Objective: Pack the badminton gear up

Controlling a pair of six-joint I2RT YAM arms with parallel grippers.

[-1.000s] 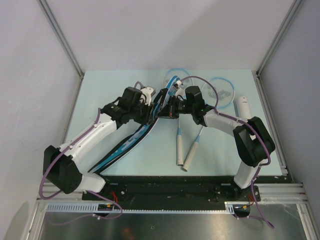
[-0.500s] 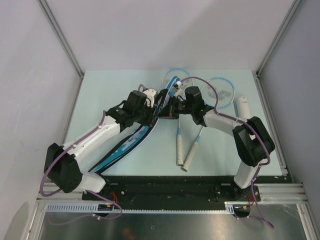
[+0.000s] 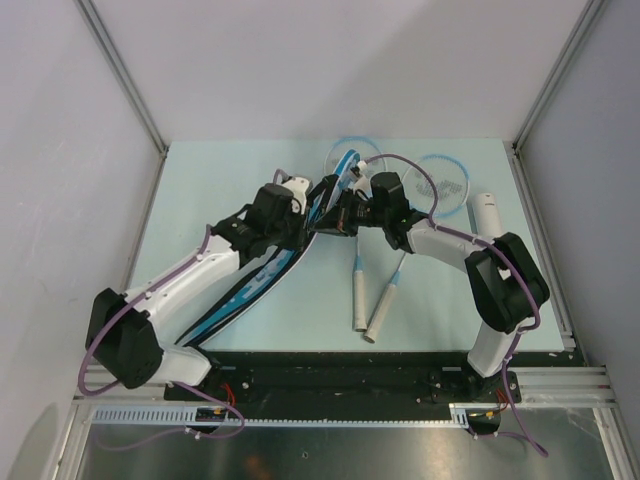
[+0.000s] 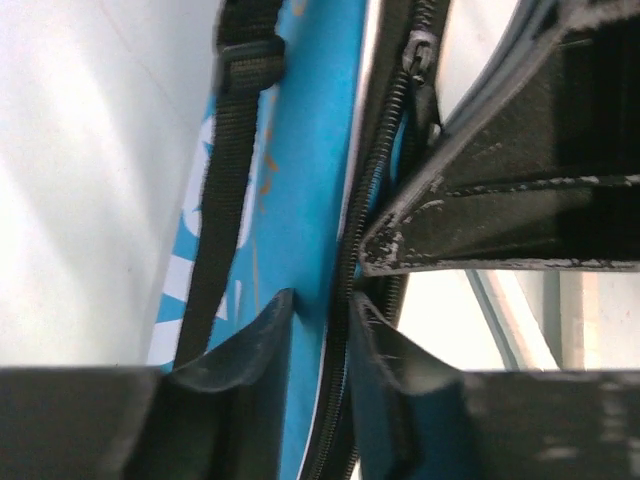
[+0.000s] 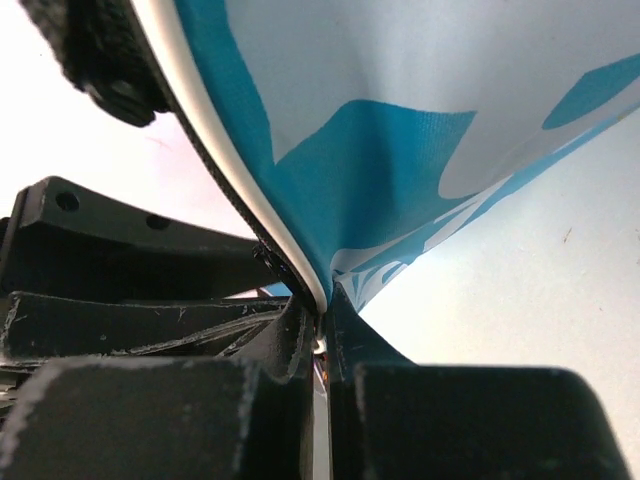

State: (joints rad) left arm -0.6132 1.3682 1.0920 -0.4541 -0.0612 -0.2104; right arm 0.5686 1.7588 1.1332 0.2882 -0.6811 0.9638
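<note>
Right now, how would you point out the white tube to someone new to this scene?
Look along the right edge of the pale table, toward the far side. The white tube lies there, just right of a round racket head. Unlike the rackets' thin white handles nearer the front, it is thick and plain, with no blue frame.

I see the racket bag (image 5: 370, 170) as smooth, faintly glossy blue cloth with white piping. Its strap (image 4: 225, 200), at 9 o'clock from the zip (image 4: 372, 210), is matt black woven webbing. The table (image 3: 200, 170) looks matt.
</note>
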